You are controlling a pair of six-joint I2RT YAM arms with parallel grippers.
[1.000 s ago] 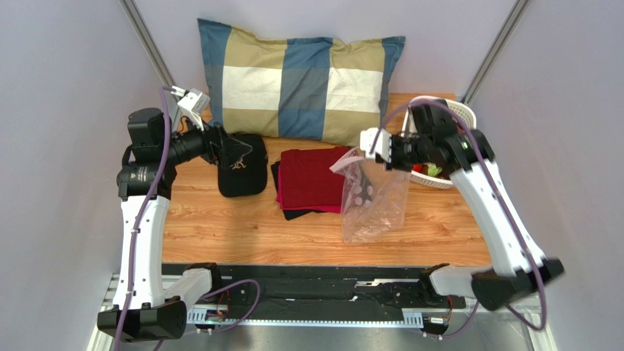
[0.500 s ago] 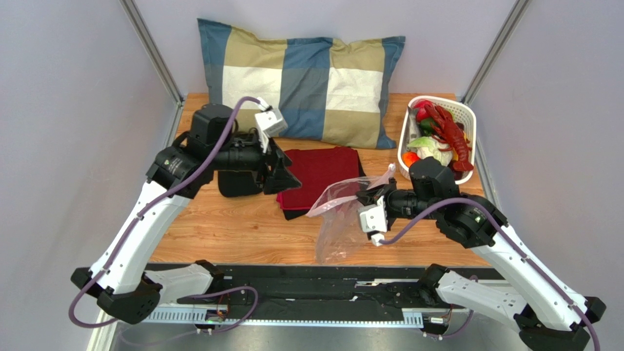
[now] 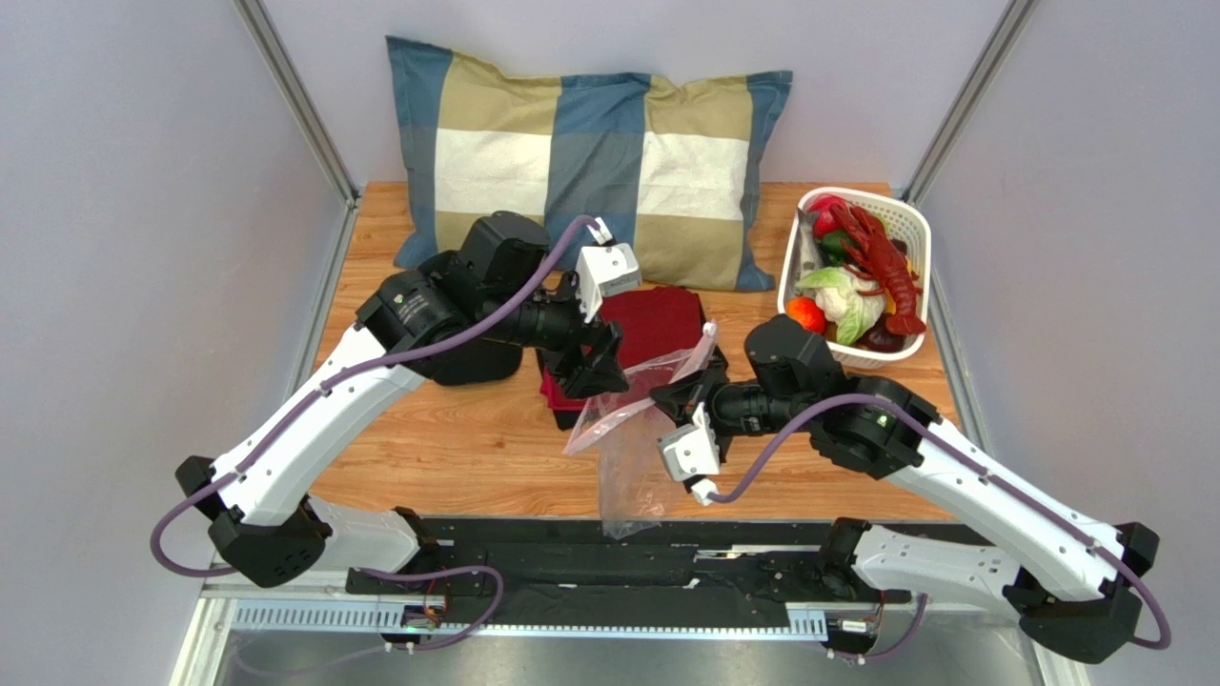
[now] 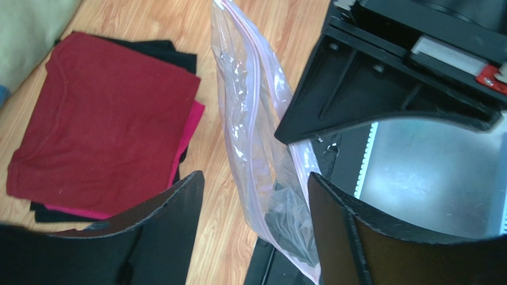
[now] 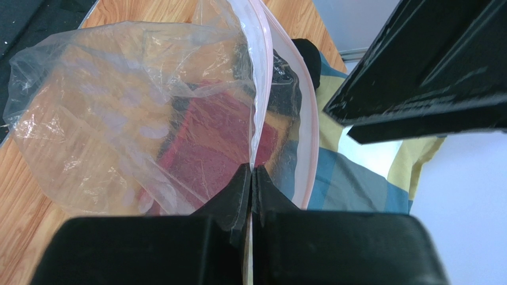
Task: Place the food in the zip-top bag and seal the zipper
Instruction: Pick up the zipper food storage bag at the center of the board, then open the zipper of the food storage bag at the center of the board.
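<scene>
The left gripper (image 4: 254, 178) stands released, jaws either side of the hanging zip-top bag (image 4: 250, 119). The right gripper (image 5: 251, 178) is clenched on the bag's mouth edge, holding it above the desk (image 3: 458, 443). The food (image 3: 859, 286) lies in the white basket (image 3: 917, 222), far right.
</scene>
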